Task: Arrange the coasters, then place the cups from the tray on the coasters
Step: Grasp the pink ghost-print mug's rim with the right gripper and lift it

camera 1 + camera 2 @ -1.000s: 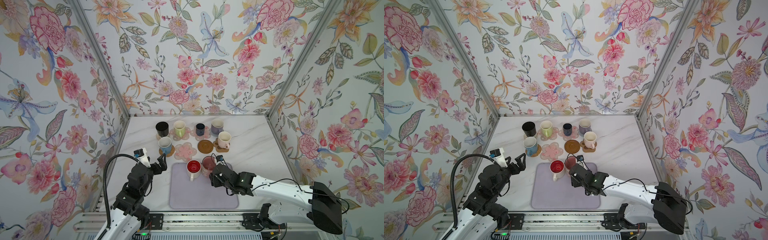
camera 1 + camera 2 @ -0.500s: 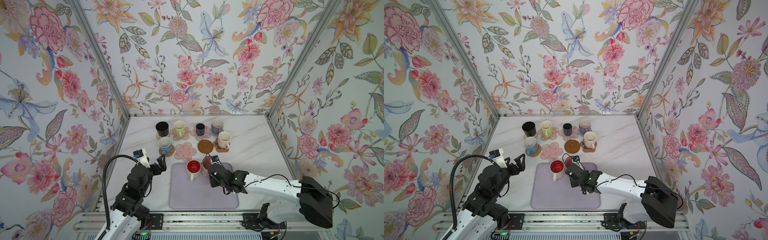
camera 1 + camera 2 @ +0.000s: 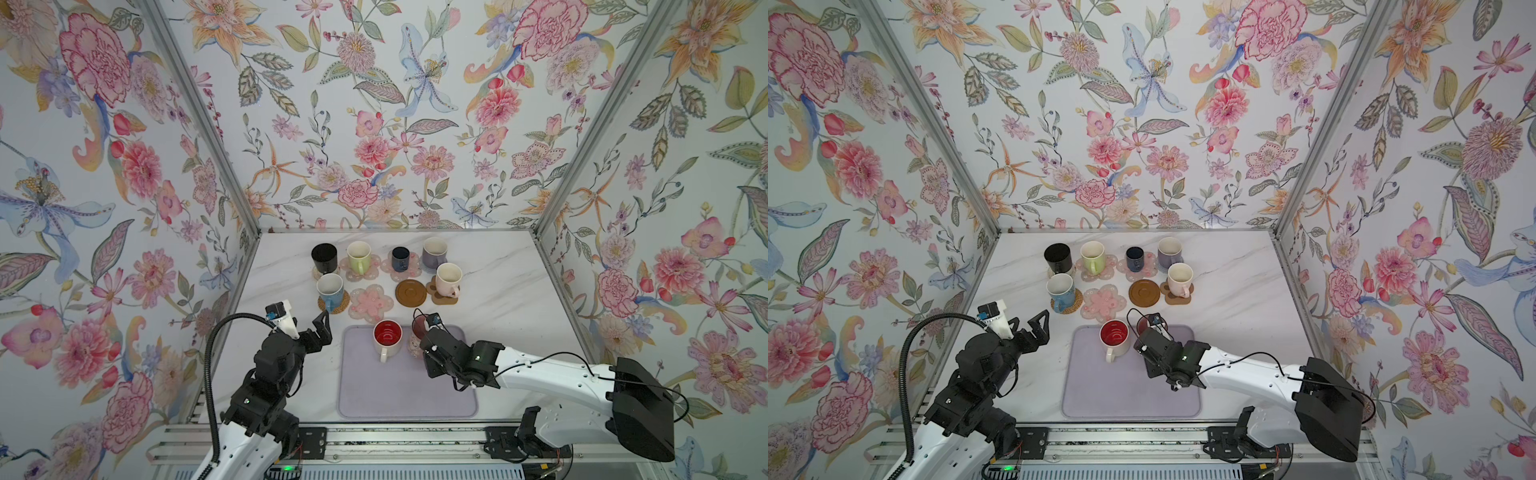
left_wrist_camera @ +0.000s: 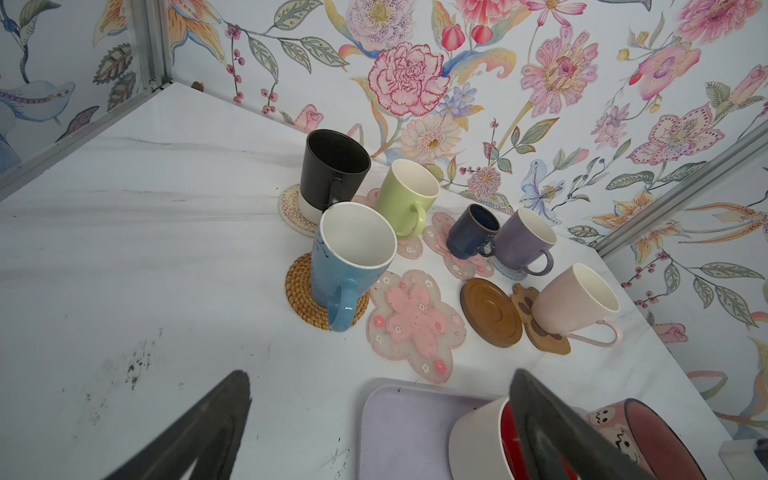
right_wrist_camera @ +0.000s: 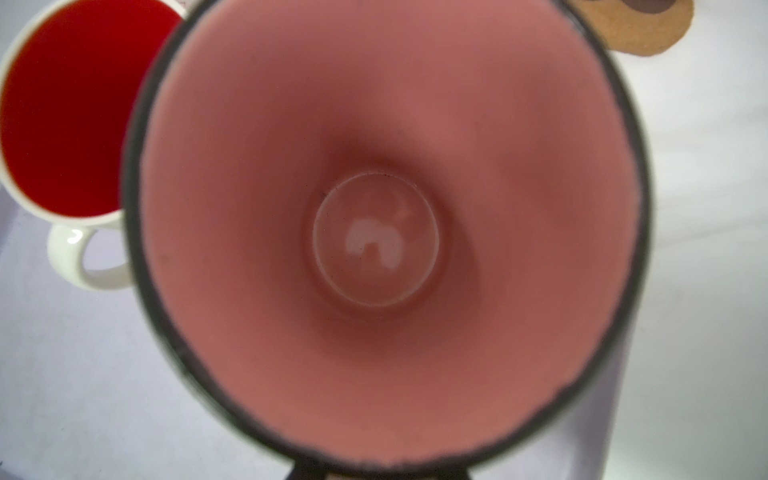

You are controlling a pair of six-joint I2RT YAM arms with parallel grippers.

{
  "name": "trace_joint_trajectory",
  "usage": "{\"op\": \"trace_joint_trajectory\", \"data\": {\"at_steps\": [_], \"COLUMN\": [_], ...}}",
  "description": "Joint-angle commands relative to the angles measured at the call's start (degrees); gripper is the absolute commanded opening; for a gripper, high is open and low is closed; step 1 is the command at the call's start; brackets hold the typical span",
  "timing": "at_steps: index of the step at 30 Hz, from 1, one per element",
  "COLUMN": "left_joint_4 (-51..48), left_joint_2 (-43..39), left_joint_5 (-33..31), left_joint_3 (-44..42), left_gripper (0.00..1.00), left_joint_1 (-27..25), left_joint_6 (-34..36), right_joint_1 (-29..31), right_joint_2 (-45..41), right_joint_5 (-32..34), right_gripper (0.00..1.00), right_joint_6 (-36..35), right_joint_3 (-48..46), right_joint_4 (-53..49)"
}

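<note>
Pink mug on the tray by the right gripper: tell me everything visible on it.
The pink mug looks glossy ceramic: dark rim, plain dusky-pink inside, cartoon figures printed outside. It stands upright and empty near the middle of the tray's far edge, beside the red-lined mug. The right gripper is shut on its near side; the handle is hidden.

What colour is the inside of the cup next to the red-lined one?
Dusty pink, dark rim, on the pink floral cup; clearest in the right wrist view.
</note>
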Motion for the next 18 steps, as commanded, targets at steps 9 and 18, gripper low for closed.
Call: {"op": "trace_joint_trajectory", "data": {"at_steps": [9,18], "left_joint_4": [0.95,-1.57], "left_joint_2": [0.49,-2.3], "left_joint_5": [-1.59,-2.46], "left_joint_3": [-1.03,-1.34], "left_gripper": [0.99,0.99], "left_joint_1": [0.21,0.24], "left_joint_6": [-0.67,-1.1], "right_joint_1": [-1.12,-5.83], "right_joint_2": [-7.8,-2.09], "right_joint_5": [4.28,5.18], "right_gripper": [0.0,0.0], "right_joint_6": [-1.7,-6.28], "right_joint_3": [2.37,10.61], "right_joint_4": [-5.92,-4.76]}}
